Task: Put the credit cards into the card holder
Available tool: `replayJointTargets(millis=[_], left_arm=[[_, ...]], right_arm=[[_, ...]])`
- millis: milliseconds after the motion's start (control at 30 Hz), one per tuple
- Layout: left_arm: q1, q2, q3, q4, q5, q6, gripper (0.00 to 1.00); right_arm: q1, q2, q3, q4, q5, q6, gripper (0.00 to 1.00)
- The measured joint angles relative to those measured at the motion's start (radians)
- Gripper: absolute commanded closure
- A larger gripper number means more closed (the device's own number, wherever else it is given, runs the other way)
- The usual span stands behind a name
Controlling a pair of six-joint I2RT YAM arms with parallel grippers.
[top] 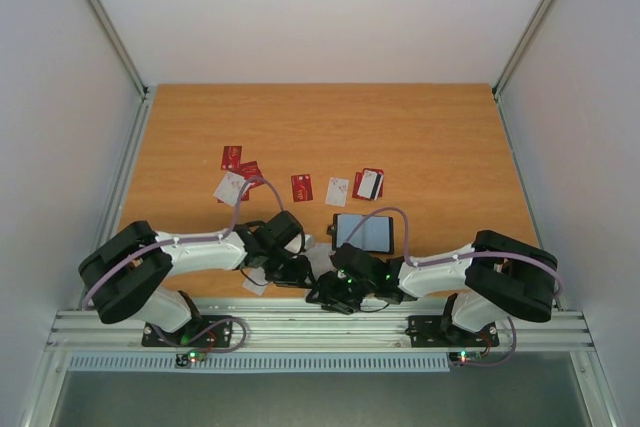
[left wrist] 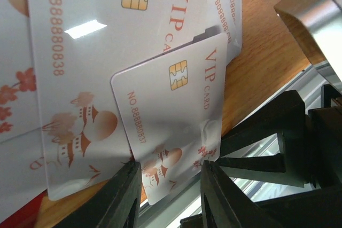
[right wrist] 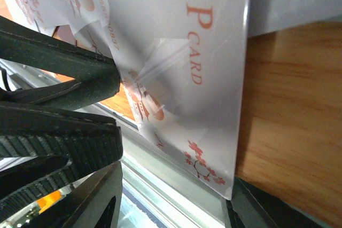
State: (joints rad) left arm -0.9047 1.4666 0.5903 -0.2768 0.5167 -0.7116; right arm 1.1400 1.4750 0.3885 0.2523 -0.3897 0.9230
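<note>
The left gripper sits narrow around one white card's near end, grip uncertain; the right gripper stands half open alongside. Pinch that card alone before lifting toward the card holder.

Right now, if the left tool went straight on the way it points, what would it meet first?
The white VIP card, whose near end sits between the fingers of the left tool. Behind it lie more white cards on the table. Whether the fingers touch that card's edges is unclear.
</note>
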Motion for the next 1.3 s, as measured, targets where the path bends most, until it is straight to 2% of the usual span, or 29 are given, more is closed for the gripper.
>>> replayJointTargets(millis=[733, 1300], left_arm=[[0.000, -0.023, -0.019, 0.009, -0.008, -0.023, 0.67], [0.000, -0.023, -0.023, 0.020, -0.004, -0.042, 0.68]], right_arm=[[-0.005, -0.041, 0.111, -0.251, 0.046, -0.117, 0.54], [-0.026, -0.040, 0.131, -0.292, 0.021, -0.159, 0.55]])
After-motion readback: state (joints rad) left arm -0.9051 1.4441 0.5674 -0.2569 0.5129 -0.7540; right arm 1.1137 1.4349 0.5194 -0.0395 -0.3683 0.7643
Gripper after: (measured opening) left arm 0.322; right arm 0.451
